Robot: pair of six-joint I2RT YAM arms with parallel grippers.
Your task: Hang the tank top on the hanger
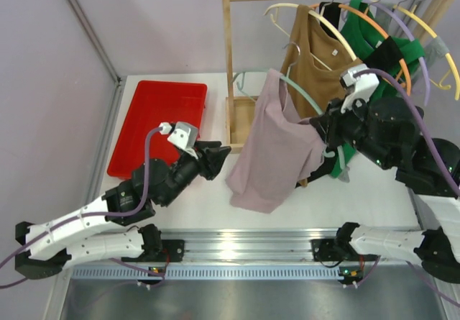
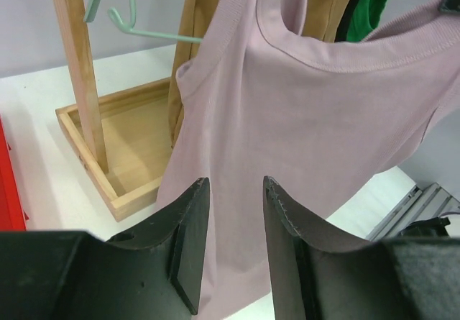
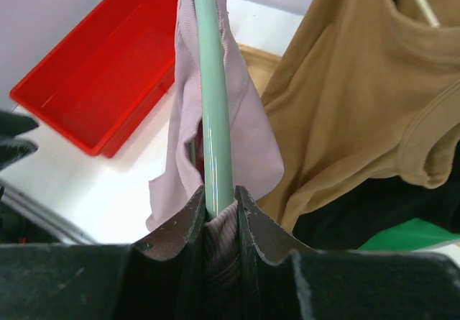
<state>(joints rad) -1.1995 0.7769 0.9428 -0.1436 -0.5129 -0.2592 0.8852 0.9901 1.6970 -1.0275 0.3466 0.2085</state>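
Observation:
The pale mauve tank top hangs in mid-air, draped over the mint-green hanger, its hem just above the table. My right gripper is shut on the hanger together with the top's ribbed strap. The hanger's hook end sticks out left of the tank top in the left wrist view. My left gripper is open and empty, just left of the top's lower edge, its fingers pointing at the fabric.
A wooden rack with a box base stands behind the top. On its rail hang a tan-brown top, green and black garments and several coloured hangers. A red tray lies at the left.

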